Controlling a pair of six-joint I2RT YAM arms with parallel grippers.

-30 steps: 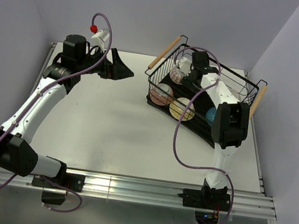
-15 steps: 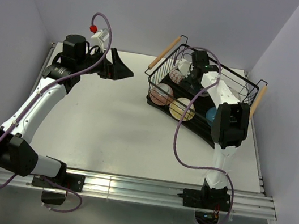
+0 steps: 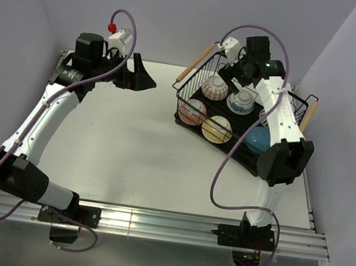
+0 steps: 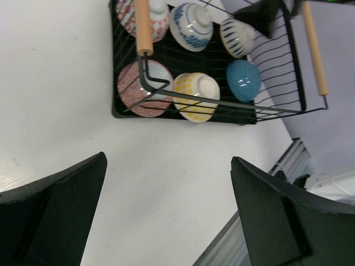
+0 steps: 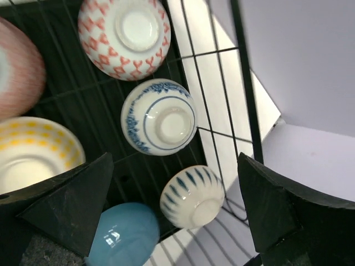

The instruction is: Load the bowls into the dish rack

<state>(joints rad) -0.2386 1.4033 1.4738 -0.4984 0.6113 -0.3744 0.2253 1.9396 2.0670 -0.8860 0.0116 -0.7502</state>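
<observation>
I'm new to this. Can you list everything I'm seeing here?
Black wire dish rack with wooden rod handles: one, black, table's far right.
Upturned ceramic bowls: six, red-patterned, blue-patterned, blue-striped, pink, yellow, plain blue, all inside the rack.
White table: one, white, beneath everything.
Robot arms: two, white and black, bolted at the near edge.
Left gripper: one, black, open, over bare table.
Right gripper: one, black, open, above the rack.
</observation>
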